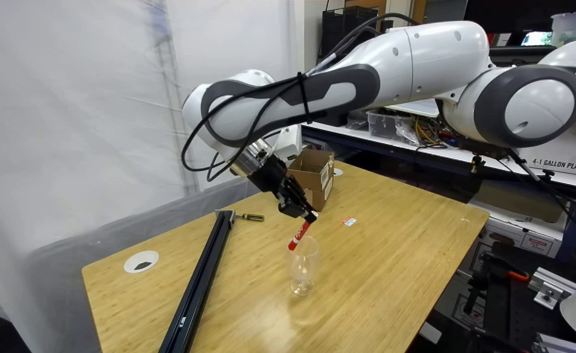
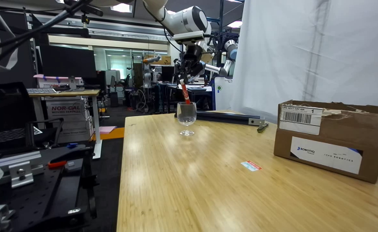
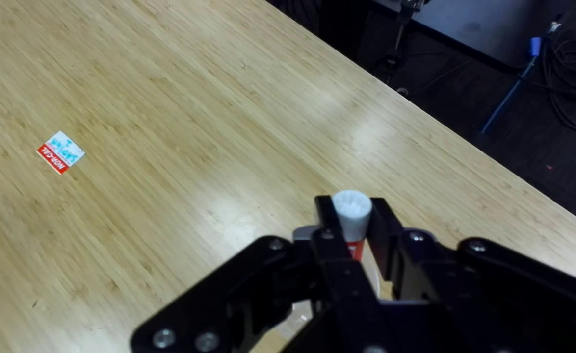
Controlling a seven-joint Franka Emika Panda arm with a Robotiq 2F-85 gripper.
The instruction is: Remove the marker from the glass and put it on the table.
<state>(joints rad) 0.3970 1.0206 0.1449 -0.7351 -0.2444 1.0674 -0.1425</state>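
The marker [image 1: 301,235] is red with a white end and hangs tilted over the glass in both exterior views [image 2: 185,92]. My gripper [image 1: 312,216] is shut on its white end, which shows between the fingertips [image 3: 351,202] in the wrist view. The clear glass [image 1: 303,267] stands upright on the wooden table [image 1: 391,245]. In an exterior view the marker's lower end is at the height of the glass's rim [image 2: 186,116]; I cannot tell whether it is just inside or just above. In the wrist view the fingers hide most of the glass [image 3: 298,314].
A long black bar [image 1: 199,279] lies along the table, with a screwdriver [image 1: 252,217] at its end. An open cardboard box [image 1: 325,184] stands at the back, also in the other view [image 2: 324,141]. A small red-white label [image 3: 61,152] lies flat on the table.
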